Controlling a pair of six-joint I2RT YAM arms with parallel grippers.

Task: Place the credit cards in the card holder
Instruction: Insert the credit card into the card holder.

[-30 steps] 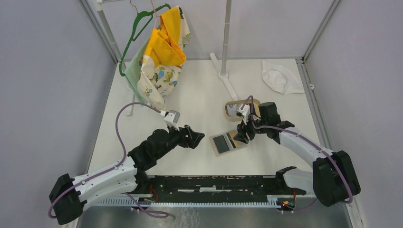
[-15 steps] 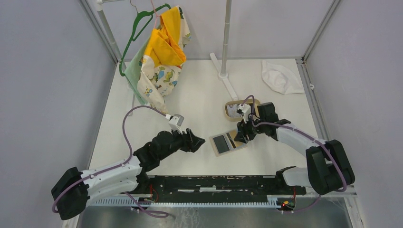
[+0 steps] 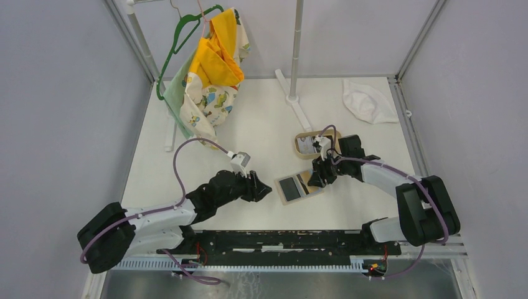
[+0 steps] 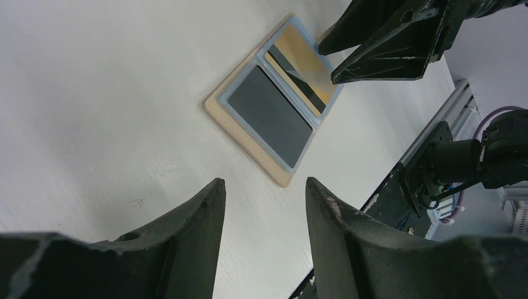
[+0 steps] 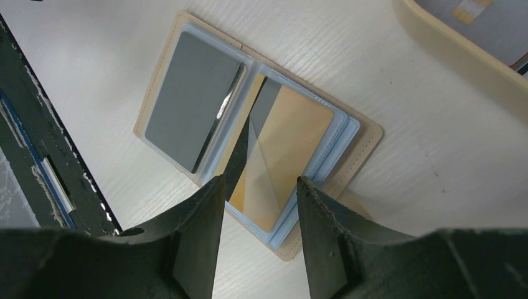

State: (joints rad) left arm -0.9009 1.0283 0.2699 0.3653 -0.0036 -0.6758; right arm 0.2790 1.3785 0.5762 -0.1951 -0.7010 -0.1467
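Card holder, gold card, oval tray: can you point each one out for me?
card holder (image 5: 371, 134), right wrist view, tan outer corner.
gold card (image 5: 292, 143), right wrist view, middle of its face.
oval tray (image 5: 473, 45), right wrist view, its tan rim.

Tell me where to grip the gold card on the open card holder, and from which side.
Probably best: pinch the gold card across its two long edges, coming down from above with the right gripper. It lies flat on the card holder, so only its edges offer purchase, and the open jaws don't yet straddle its width.
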